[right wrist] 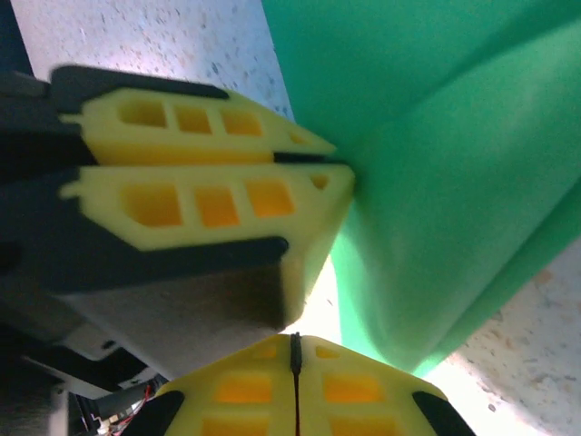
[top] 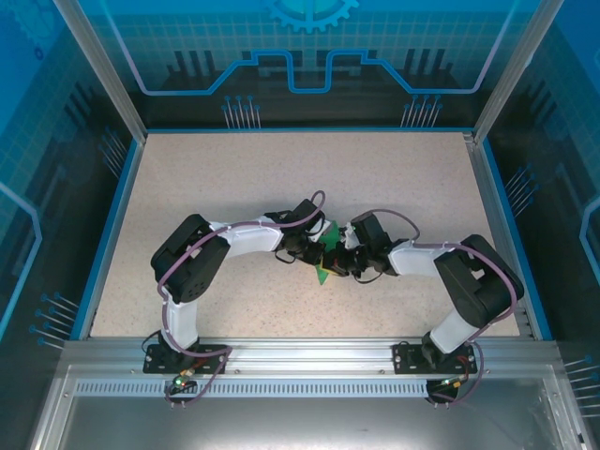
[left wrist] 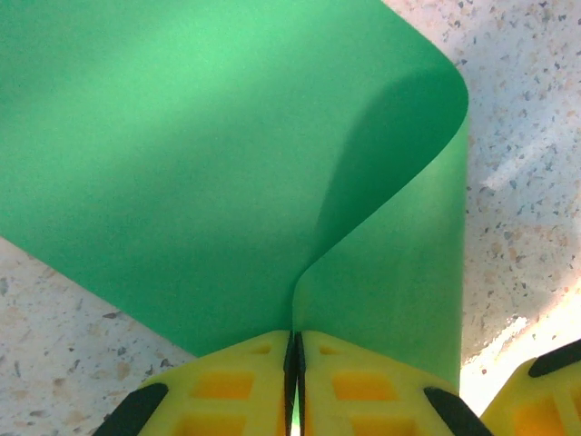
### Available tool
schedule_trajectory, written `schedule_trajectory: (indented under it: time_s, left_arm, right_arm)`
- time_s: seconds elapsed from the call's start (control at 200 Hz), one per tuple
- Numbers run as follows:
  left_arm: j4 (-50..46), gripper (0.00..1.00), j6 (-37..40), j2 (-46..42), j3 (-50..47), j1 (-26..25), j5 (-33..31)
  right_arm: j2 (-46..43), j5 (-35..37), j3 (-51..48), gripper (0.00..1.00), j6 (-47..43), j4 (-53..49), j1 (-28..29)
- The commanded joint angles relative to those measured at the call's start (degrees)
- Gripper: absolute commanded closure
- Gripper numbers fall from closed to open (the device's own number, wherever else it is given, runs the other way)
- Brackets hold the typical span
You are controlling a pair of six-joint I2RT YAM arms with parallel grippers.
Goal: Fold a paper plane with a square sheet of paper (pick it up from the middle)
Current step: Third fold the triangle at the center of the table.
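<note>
Your left gripper [left wrist: 295,372] is clamped on the square sheet of paper [left wrist: 209,163]: its yellow fingers [left wrist: 227,395] are pressed together with green pinched in the seam. Past the pinch the sheet lifts off and curls over itself, and the right-hand layer rolls round in a soft bend with no sharp crease. The speckled table [left wrist: 526,182] shows beyond and on both sides. On the right wrist camera, your right gripper [right wrist: 295,359] has its jaws closed tight, with only a dark line between the fingers [right wrist: 363,386]. The paper [right wrist: 454,182] sits just past the tips, touching or nearly so; you can't tell from here whether any of it is caught in that seam. The left gripper's fingers [right wrist: 209,195] come in from the left, closed on the sheet's edge just above your right tips. From above, both arms reach inward from the near edge and the two grippers [top: 315,251] [top: 341,266] meet nose to nose around the table's [top: 281,178] middle. The green sheet [top: 324,273] is between them, with small bits sticking out on the far and near sides.
</note>
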Motion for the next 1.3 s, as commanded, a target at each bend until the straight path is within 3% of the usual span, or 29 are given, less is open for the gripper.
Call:
schedule_trajectory:
  time_s: [0.0, 0.27, 0.625, 1.035, 1.291]
  left_arm:
    - [-2.8, 0.87, 0.7, 2.9, -0.6, -0.1, 1.1]
    - [-2.8, 0.87, 0.8, 2.8, -1.0, -0.1, 1.0]
    - [-3.0, 0.87, 0.9, 2.9, -0.8, -0.1, 0.7]
    - [-3.6, 0.87, 1.3, 3.3, -0.4, 0.0, 0.4]
    - [-3.8, 0.87, 1.3, 3.5, -0.3, 0.0, 0.1]
  right_arm:
    - [2.3, -0.1, 0.7, 0.94, -0.9, -0.2, -1.1]
    - [6.6, -0.4, -2.5, 0.95, -1.9, 2.6, -2.0]
    - [0.5, -4.1, 1.0, 0.93, -5.1, 0.5, -6.1]
    - [10.6, -1.8, 0.4, 0.96, -6.9, 3.7, -7.1]
    - [4.7, -2.4, 2.6, 0.94, -8.1, -0.4, -8.5]
